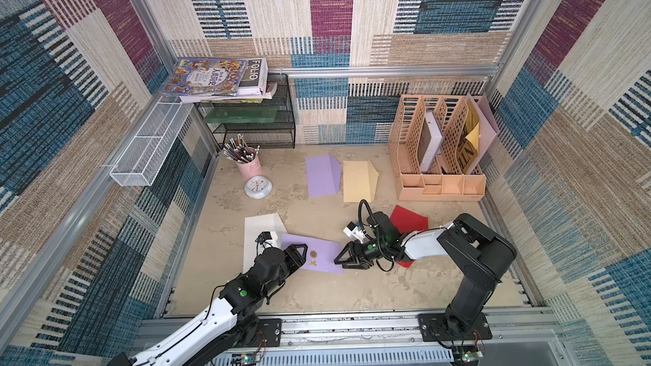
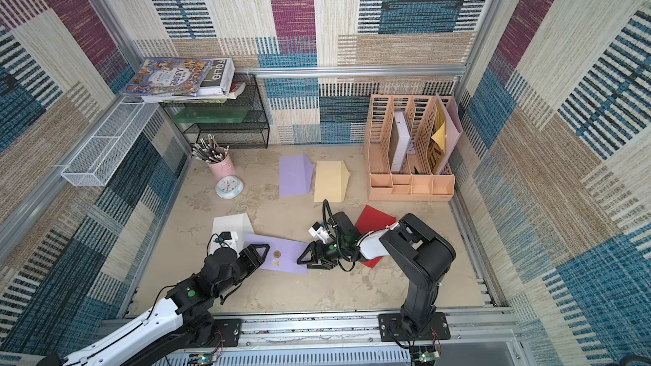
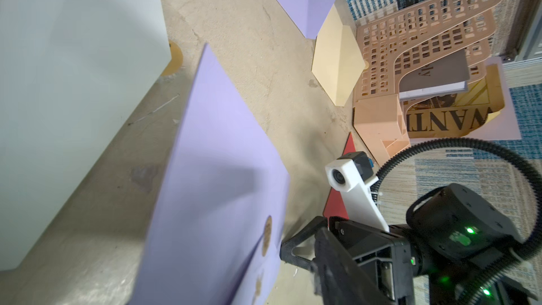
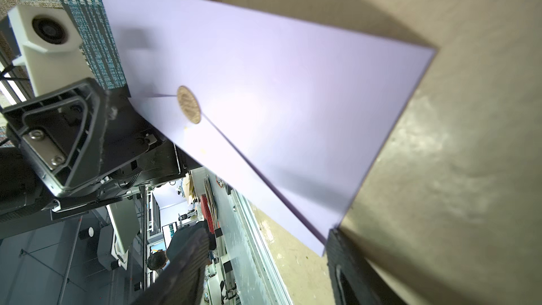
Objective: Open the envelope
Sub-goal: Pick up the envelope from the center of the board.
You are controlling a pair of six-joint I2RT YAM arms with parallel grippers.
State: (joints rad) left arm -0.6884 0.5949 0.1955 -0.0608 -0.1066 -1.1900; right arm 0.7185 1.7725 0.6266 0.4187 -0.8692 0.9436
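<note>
1. The pale purple paper envelope (image 1: pixel 318 257) is tilted on the sandy beige desk (image 1: pixel 317 293), its left end raised, right between the two hands in both top views.
2. Its flap is down, pinned by a round brown seal sticker (image 4: pixel 189 104), with a small yellow sticker (image 1: pixel 312 263) just below it.
3. The left hand (image 1: pixel 299 255) sits at the envelope's left end, and its black fingers overlap that edge.
4. In the left wrist view only one blurred dark finger (image 3: pixel 334 262) shows, far out to the side. The jaws look spread wide, and I cannot tell whether they touch the paper.
5. The right hand (image 1: pixel 339 259) is at the envelope's right edge, pointing towards the left hand.
6. In the right wrist view its two fingers (image 4: pixel 181 268) stand far apart. The envelope's near corner is just beside one of them, and nothing is gripped.
7. A white paper envelope (image 1: pixel 260 232) lies near the left hand, and a red one (image 1: pixel 410 220) lies partly under the right arm.
8. Further back, a second purple envelope (image 1: pixel 322 176) and a cream envelope (image 1: pixel 357 183) lie side by side, flaps open.
</note>
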